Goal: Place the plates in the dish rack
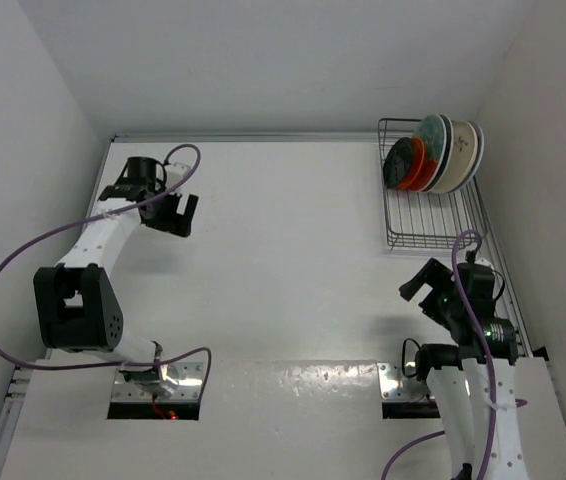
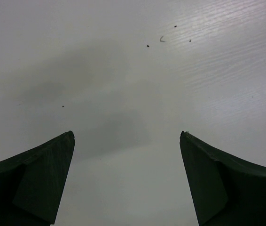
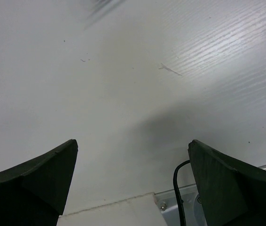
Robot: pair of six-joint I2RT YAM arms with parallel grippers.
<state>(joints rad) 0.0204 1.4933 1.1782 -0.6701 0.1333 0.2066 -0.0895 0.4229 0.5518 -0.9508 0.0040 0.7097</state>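
The dark wire dish rack [image 1: 433, 225] stands at the far right of the table. Several plates stand on edge in its far end: a small black plate [image 1: 397, 163], a small orange plate [image 1: 418, 165], a teal-edged floral plate [image 1: 431, 135] and a cream plate [image 1: 461, 158] behind them. My left gripper [image 1: 181, 215] is open and empty over bare table at the far left; only table shows between its fingers [image 2: 43, 176]. My right gripper [image 1: 421, 290] is open and empty near the front right, just short of the rack; its fingers [image 3: 39, 176] frame bare table.
White walls close in on the left, back and right of the table. Metal mounting plates [image 1: 398, 380] and cables sit at the near edge by the arm bases. A black cable [image 3: 177, 197] and a plate corner show in the right wrist view.
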